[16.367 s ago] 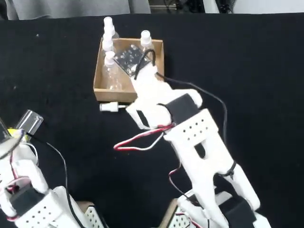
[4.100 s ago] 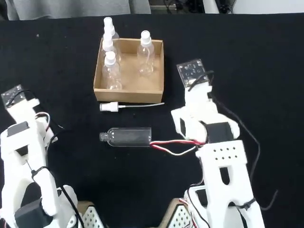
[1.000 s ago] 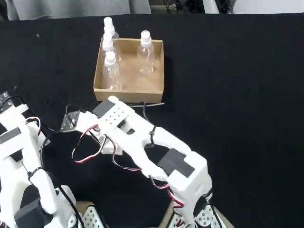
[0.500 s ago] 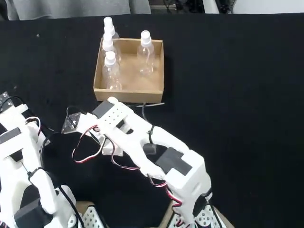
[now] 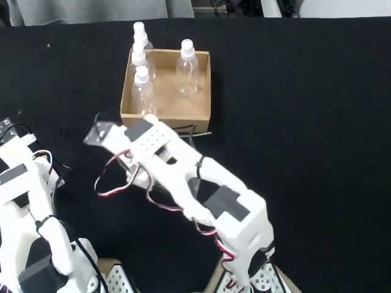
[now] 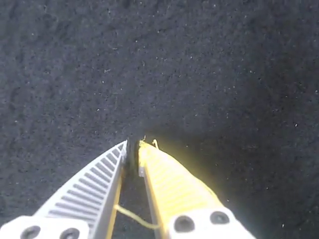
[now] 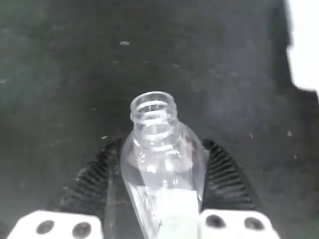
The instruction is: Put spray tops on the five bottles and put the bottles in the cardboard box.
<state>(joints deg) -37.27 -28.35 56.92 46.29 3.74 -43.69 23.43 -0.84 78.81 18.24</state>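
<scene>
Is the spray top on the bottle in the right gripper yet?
Off. The bottle, held in the right gripper, shows a bare, open threaded neck.

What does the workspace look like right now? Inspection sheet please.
Surface: black cloth table.
Job's things: cardboard box with four spray-topped bottles standing at it; whether the rear-left one is inside or behind the wall, cannot tell. Open bottle, no top on it, in the right hand. Thin pale tube lies by the box's front.
Clutter: nothing seen.
Hands: right hand shut on the open bottle; left hand shut, holding nothing, over the cloth.
Cables: red and white wires loop off the right arm.
Surroundings: grey fabric beyond the table's far edge.
</scene>
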